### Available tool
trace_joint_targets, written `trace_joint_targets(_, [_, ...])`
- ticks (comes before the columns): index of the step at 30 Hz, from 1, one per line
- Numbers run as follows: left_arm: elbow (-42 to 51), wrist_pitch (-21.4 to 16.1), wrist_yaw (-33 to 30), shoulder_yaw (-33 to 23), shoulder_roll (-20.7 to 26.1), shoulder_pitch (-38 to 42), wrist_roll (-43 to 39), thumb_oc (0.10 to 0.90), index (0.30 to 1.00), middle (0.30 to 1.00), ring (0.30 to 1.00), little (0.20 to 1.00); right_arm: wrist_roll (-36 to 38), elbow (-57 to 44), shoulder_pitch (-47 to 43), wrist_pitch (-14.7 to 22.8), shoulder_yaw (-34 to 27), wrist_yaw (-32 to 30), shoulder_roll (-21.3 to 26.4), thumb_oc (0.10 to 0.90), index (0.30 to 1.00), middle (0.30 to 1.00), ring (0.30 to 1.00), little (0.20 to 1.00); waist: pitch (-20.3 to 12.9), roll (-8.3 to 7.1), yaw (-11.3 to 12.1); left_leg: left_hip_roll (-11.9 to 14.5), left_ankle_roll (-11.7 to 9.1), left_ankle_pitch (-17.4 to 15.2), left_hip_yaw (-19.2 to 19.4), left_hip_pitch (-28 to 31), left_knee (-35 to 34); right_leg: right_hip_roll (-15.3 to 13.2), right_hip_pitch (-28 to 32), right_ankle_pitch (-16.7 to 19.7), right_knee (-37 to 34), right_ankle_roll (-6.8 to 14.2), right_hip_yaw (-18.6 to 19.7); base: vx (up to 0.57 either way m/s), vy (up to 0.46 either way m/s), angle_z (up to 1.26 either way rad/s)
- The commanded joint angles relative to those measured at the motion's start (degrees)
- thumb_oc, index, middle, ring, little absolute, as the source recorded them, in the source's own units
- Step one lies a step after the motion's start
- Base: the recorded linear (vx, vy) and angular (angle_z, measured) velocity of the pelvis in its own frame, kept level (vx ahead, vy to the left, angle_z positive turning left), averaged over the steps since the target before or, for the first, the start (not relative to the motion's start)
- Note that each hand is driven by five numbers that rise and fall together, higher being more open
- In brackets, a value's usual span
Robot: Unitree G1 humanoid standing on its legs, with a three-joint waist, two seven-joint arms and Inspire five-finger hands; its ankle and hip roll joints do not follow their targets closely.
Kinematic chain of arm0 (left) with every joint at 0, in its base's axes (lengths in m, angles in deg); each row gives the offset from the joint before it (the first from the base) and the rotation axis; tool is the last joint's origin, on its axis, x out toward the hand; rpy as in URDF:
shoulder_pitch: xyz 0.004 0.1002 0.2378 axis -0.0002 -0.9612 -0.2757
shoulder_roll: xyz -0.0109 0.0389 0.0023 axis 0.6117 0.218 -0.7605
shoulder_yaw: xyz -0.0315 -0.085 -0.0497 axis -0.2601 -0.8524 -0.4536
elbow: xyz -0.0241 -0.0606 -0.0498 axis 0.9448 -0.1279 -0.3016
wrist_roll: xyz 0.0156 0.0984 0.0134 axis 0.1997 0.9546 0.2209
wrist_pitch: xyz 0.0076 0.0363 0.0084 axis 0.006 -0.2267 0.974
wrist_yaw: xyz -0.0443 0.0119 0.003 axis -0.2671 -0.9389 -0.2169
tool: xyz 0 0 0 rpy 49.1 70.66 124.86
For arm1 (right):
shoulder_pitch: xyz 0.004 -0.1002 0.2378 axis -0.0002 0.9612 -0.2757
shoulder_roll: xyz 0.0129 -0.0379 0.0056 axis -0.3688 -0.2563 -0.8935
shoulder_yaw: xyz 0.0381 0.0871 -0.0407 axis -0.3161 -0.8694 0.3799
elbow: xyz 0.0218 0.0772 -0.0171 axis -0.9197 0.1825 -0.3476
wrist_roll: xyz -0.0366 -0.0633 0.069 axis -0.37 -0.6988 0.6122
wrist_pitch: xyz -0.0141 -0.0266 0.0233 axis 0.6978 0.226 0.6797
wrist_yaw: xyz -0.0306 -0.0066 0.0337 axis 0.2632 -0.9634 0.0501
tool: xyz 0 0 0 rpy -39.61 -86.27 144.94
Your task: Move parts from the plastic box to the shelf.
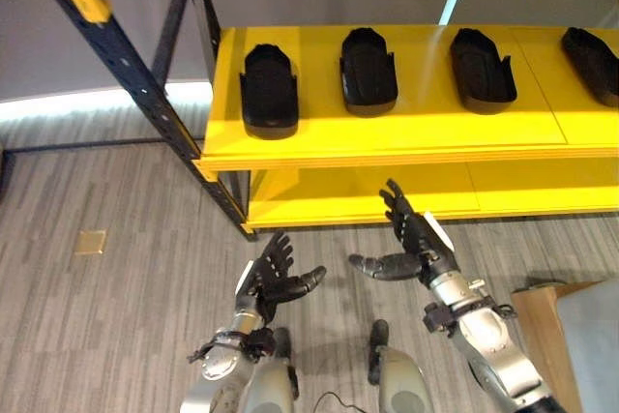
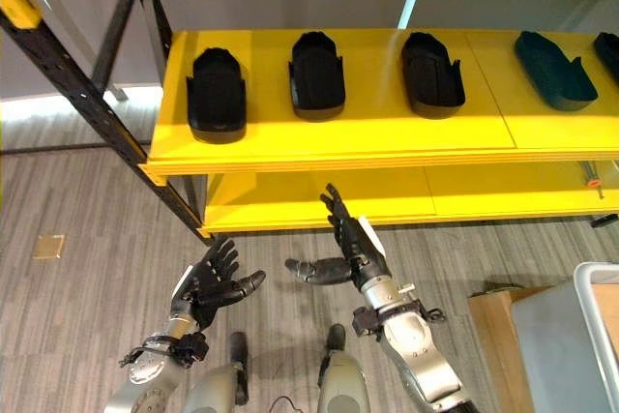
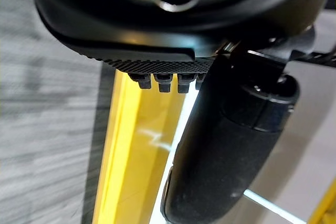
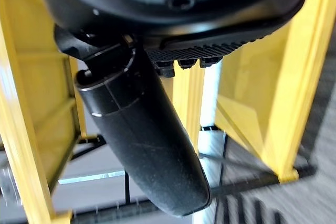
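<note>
Several black moulded parts lie in a row on the yellow shelf [image 1: 416,128]: one at the left end [image 1: 269,89], one beside it [image 1: 368,70], another [image 1: 481,70] further right. A darker teal part [image 2: 553,70] lies towards the right end. Below the shelf's front edge, both hands hang over the floor with fingers spread and nothing in them. My left hand [image 1: 276,278] is low and near the shelf's corner post. My right hand [image 1: 411,239] is higher, with its thumb [image 4: 142,140] pointing left. The grey plastic box [image 2: 590,336] stands at the lower right on a wooden base.
A black perforated upright [image 1: 145,94] slants down to the shelf's left corner. A lower yellow shelf [image 1: 387,195] sits under the first, with a small red-tipped tool [image 2: 592,181] on it. A brass plate [image 1: 90,242] is set in the grey floor at left.
</note>
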Motion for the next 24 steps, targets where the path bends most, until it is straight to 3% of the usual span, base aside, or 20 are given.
trace_joint_targets(1, [6.8,-6.0,-1.6,-2.0,1.2,4.1,2.3,0.9,1.0,1.0,1.0,1.0,1.8,-4.6,-4.1,7.2,-2.5,-1.8,-0.7,0.9,1.0,1.0,1.0,1.0,-4.7,-0.39,-0.7,4.1,-1.4,-4.7,-0.8,8.3,-1.0,-2.5,-4.2,4.0,-0.1,5.4,0.3,0.1,-0.078,0.07])
trace_joint_targets(12, [5.8,-6.5,-3.5,-1.6,0.8,6.3,3.5,0.9,1.0,1.0,1.0,1.0,0.6,-2.8,-5.3,7.9,-3.2,-3.7,-1.7,0.9,1.0,1.0,1.0,1.0,-4.7,1.67,-1.2,7.0,-2.5,0.6,-0.7,8.8,-9.4,-2.3,-8.0,1.8,3.2,4.7,-1.5,0.04,-0.055,0.07])
trace_joint_targets(15, [5.2,-6.7,-3.7,-1.7,0.4,6.8,3.4,0.9,1.0,1.0,1.0,1.0,0.2,-2.6,-5.2,8.0,-3.4,-3.9,-1.5,0.9,1.0,1.0,1.0,1.0,-4.7,1.79,-1.3,7.1,-2.6,0.2,-0.4,8.3,-8.3,-2.1,-7.8,1.6,3.1,4.2,-1.5,0.02,-0.058,0.16])
trace_joint_targets(17, [5.2,-7.0,-3.6,-1.9,0.1,6.8,3.1,0.9,1.0,1.0,1.0,1.0,-0.2,-2.6,-5.1,8.3,-3.4,-4.0,-1.0,0.9,1.0,1.0,1.0,1.0,-4.5,1.78,-1.2,7.1,-3.2,1.4,-0.4,5.4,-2.2,-1.3,-5.7,1.4,0.5,3.2,-1.4,0.01,-0.131,0.09])
trace_joint_targets(18, [5.9,-7.3,-3.4,-2.0,-0.1,6.5,2.5,0.9,1.0,1.0,1.0,1.0,-0.4,-2.9,-5.5,8.7,-3.1,-4.1,-0.3,0.9,1.0,1.0,1.0,1.0,-3.3,1.44,-0.2,6.2,-3.6,5.0,-2.6,0.6,7.5,-0.1,-2.9,1.1,-2.3,1.5,-0.8,-0.03,-0.169,0.12])
trace_joint_targets(20, [6.1,-7.4,-3.2,-1.6,0.2,7.0,3.1,0.9,1.0,1.0,1.0,1.0,-0.2,-3.1,-6.2,8.9,-2.9,-3.7,0.2,0.9,1.0,1.0,1.0,1.0,-2.1,0.21,1.0,2.2,-3.7,6.1,-6.4,-3.4,15.2,-0.1,-0.8,1.6,-4.8,0.4,-0.6,-0.04,-0.128,0.03])
trace_joint_targets(23, [6.5,-7.2,-3.0,-1.0,0.6,7.4,4.2,0.9,1.0,1.0,1.0,1.0,-0.4,-3.1,-6.6,9.0,-2.7,-3.7,0.5,0.9,1.0,1.0,1.0,1.0,-1.7,-0.2,1.5,2.6,-3.1,5.8,-5.5,-7.0,10.2,0.0,0.9,1.0,-6.6,0.5,-1.1,0.04,0.023,-0.04])
trace_joint_targets(24, [6.5,-7.2,-3.4,-1.0,0.9,7.4,4.8,0.9,1.0,1.0,1.0,1.0,-0.4,-2.8,-7.3,9.1,-2.4,-4.1,0.7,0.9,1.0,1.0,1.0,1.0,-2.1,0.49,1.9,6.6,-2.8,8.3,-5.0,-8.1,-0.3,0.7,1.2,0.7,-6.6,1.8,-0.6,0.12,0.118,0.17])
